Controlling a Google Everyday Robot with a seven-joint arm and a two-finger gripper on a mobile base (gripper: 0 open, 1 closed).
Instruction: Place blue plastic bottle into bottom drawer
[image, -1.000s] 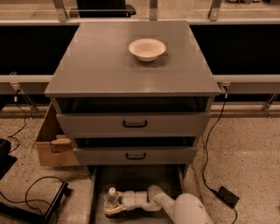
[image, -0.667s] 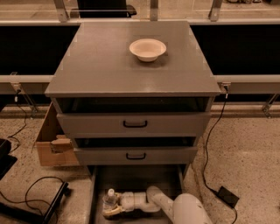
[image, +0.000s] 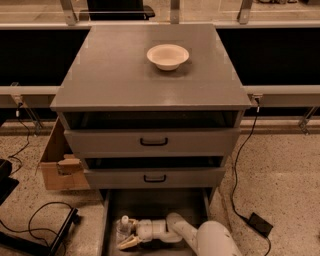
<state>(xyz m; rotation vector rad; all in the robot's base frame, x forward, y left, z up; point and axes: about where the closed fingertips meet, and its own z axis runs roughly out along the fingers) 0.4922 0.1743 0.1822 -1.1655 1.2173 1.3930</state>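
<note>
The blue plastic bottle (image: 123, 230), clear with a white cap, stands upright at the front left of the bottom drawer (image: 160, 204), which is pulled fully out at floor level. My gripper (image: 128, 233) reaches in from the lower right on its white arm (image: 210, 240). Its pale fingers (image: 128, 243) sit on either side of the bottle and are open, letting it stand on the drawer floor.
A white bowl (image: 168, 55) sits on the grey cabinet top (image: 110, 75). The two upper drawers with black handles (image: 154, 142) hang over the back of the bottom drawer. A cardboard box (image: 59, 170) stands at the left. Cables and a black stand (image: 45, 235) lie on the floor.
The bottle and gripper have stayed in much the same place, and the gripper has opened. The bottle now stands more upright.
</note>
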